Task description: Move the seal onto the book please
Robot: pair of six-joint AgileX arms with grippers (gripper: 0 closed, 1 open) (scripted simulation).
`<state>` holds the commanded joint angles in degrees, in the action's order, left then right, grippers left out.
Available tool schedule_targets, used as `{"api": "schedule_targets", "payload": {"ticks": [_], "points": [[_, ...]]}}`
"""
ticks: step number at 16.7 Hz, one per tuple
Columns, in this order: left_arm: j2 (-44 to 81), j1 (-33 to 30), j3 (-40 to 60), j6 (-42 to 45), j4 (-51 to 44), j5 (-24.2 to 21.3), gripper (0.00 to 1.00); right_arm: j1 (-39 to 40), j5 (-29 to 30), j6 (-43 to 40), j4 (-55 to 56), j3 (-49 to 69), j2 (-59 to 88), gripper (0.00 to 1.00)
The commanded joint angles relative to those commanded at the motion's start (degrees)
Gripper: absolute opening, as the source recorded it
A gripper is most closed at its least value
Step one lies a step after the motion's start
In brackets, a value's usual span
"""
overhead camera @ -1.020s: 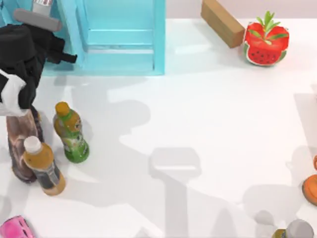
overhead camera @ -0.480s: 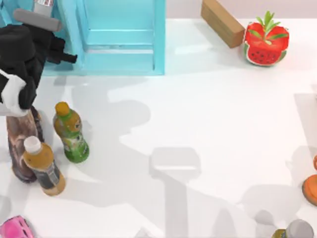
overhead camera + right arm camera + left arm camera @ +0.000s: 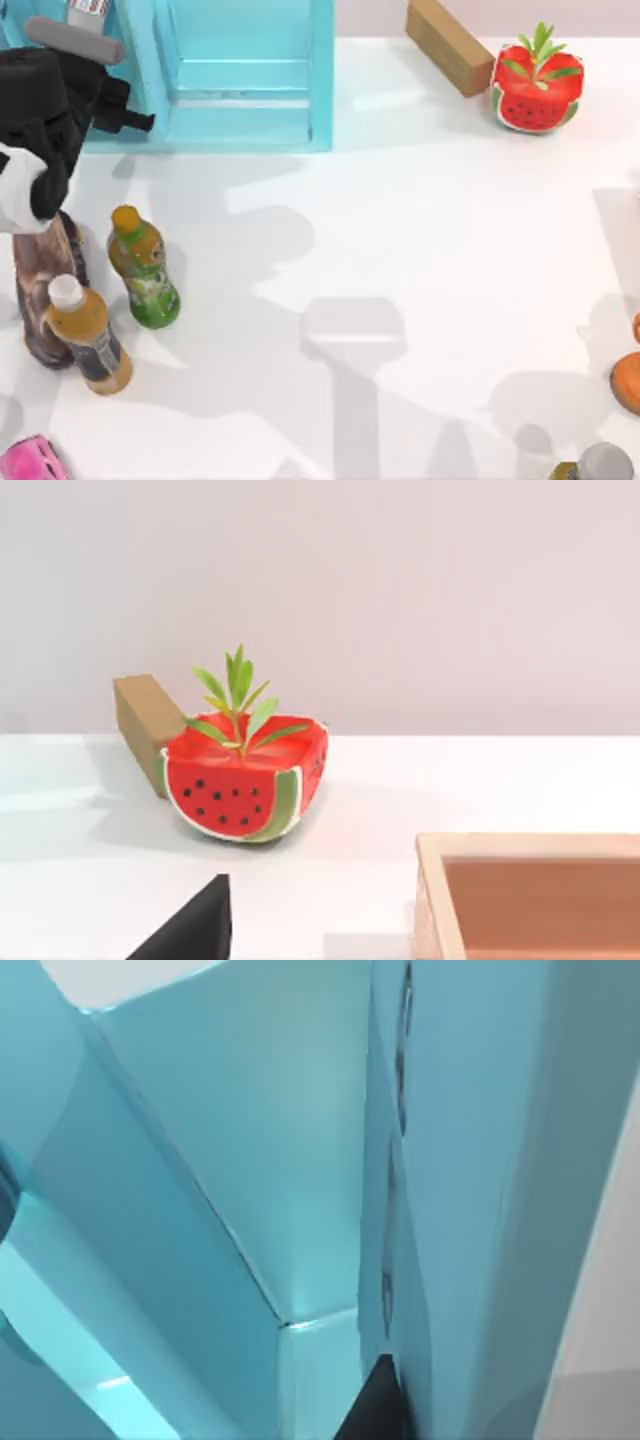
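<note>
The seal and the book are out of view. My left arm is at the table's far left corner, and its gripper points at the left side of the light-blue shelf unit. The left wrist view looks closely at the shelf unit's blue panels, with one dark fingertip against them. The right wrist view shows one dark fingertip of my right gripper low over the white table.
Near the left edge stand a green bottle, an orange bottle and a brown streaked thing. At the back right are a cardboard-coloured block and a watermelon planter. A wooden tray lies near my right gripper.
My left arm has shifted slightly toward the far edge, uncovering a little more of the brown streaked thing. Nothing else has moved.
</note>
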<state>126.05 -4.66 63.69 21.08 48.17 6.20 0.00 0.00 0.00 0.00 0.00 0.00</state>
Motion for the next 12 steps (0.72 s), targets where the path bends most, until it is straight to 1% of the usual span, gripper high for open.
{"api": "schedule_targets", "payload": {"ticks": [4, 10, 12], "points": [[-13.0, -0.6, -5.0, -0.1, -9.5, 0.5, 0.0, 0.0, 0.0, 0.0, 0.0, 0.0, 0.0, 1.0], [-44.4, -1.1, -12.0, -0.5, -25.8, 1.6, 0.0, 0.0, 0.0, 0.0, 0.0, 0.0, 0.0, 1.0], [-52.7, -1.3, -14.7, -0.6, -31.4, 2.0, 0.0, 0.0, 0.0, 0.0, 0.0, 0.0, 0.0, 1.0]]}}
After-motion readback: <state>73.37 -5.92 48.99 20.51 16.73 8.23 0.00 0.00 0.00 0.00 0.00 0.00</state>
